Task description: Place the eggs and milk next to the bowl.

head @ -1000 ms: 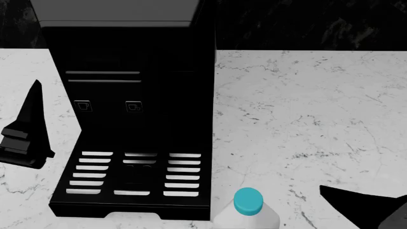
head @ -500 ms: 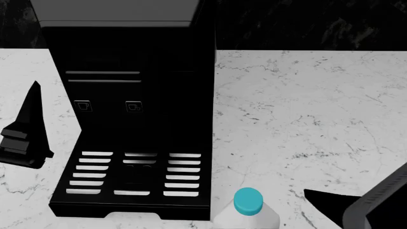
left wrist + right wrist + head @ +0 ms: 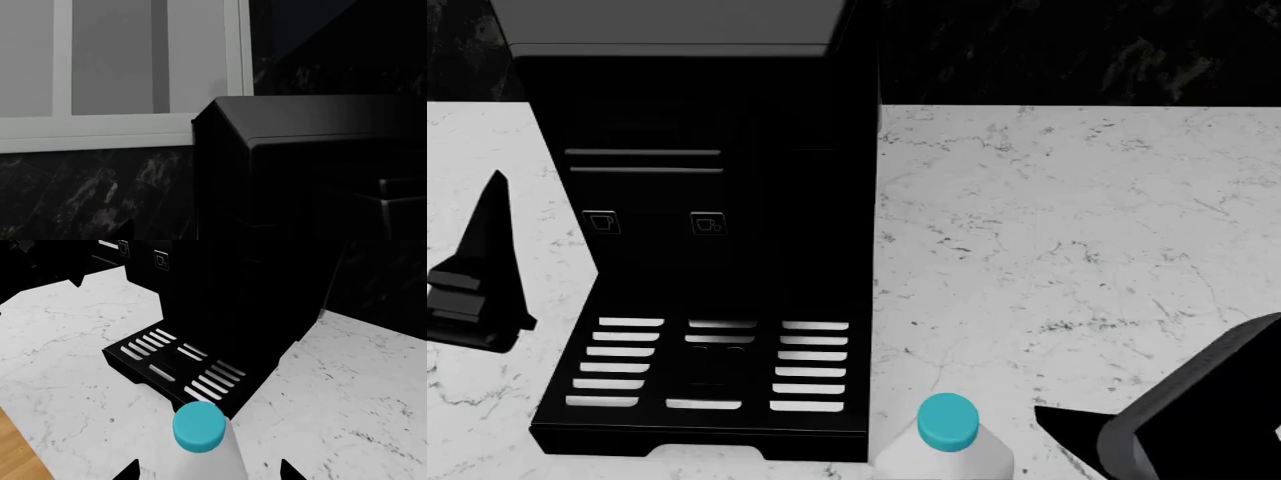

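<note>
A: Where do we stand with the milk (image 3: pixel 945 440)?

B: It sits at the near edge of the marble counter (image 3: pixel 1068 230), just beside the front corner of the black coffee machine (image 3: pixel 694 240). We see no eggs and no bowl in any view.

A: And our hands?

B: The right gripper (image 3: pixel 210 472) looks down at a slant on the cyan cap (image 3: pixel 197 426), its fingertips apart on either side of the bottle, nothing clamped. The left gripper (image 3: pixel 481 275) hangs off the machine's other side — we cannot tell whether it is parted or closed.

A: What might go wrong?

B: We judge the bottle tall and tippy; a fingertip landing on the cap or shoulder could knock it against the drip tray (image 3: pixel 177 367) or off the counter's edge.

A: Anything changed?

B: Our right arm has pushed further into the head view, nearer the bottle — the milk itself has not shifted.
</note>
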Tool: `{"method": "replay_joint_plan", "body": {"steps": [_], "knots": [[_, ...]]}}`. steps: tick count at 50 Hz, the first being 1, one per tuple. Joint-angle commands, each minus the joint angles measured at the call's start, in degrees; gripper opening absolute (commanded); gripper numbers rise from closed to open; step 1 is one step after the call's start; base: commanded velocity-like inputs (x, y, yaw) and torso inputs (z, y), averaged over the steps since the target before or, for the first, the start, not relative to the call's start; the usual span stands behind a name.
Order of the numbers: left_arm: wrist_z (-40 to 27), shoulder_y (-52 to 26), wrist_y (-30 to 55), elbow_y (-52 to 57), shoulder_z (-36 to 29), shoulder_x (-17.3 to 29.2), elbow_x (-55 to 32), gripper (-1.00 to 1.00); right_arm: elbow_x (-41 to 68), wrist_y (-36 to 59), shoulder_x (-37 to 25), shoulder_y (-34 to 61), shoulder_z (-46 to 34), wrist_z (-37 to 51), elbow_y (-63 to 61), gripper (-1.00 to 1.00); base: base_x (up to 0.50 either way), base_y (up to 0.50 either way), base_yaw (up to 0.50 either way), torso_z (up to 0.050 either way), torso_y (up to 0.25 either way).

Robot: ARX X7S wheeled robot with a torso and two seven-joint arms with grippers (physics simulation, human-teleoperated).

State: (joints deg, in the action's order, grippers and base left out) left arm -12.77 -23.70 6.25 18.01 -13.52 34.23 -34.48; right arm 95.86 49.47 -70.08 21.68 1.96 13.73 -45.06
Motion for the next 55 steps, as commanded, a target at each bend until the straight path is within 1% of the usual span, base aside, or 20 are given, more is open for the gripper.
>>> {"method": "replay_joint_plan", "body": {"steps": [1, 13, 30, 45, 46, 55], "knots": [[1.1, 0.0, 1.0, 0.6, 1.5, -0.9, 0.4, 1.0, -3.5, 1.5, 3.8, 3.9, -3.8, -2.7, 1.8, 1.0, 0.0, 0.0, 0.0, 0.0, 0.0], [1.1, 0.0, 0.7, 0.2, 1.5, -0.9, 0.6, 1.0, -7.6, 2.0, 6.8, 4.1, -6.3, -5.2, 3.6, 1.0, 0.0, 0.0, 0.0, 0.0, 0.0], [0.9, 0.6, 0.5, 0.9, 1.8, -0.3, 0.7, 1.0, -11.6, 1.0, 8.7, 1.9, -7.3, -7.6, 4.7, 1.0, 0.0, 0.0, 0.0, 0.0, 0.0], [1.0, 0.8, 0.1, 0.5, 1.8, -0.4, 0.8, 1.0, -11.1, 1.6, 9.2, 3.7, -8.2, -7.4, 5.2, 1.0, 0.0, 0.0, 0.0, 0.0, 0.0], [1.0, 0.8, 0.1, 0.4, 1.8, -0.4, 0.8, 1.0, -11.1, 1.8, 9.3, 3.9, -8.3, -7.3, 5.2, -1.0, 0.0, 0.0, 0.0, 0.0, 0.0], [1.1, 0.6, -0.1, 0.1, 1.9, -0.3, 0.8, 1.0, -11.0, 2.0, 9.4, 4.8, -8.6, -7.0, 5.3, -1.0, 0.0, 0.0, 0.0, 0.0, 0.0]]}}
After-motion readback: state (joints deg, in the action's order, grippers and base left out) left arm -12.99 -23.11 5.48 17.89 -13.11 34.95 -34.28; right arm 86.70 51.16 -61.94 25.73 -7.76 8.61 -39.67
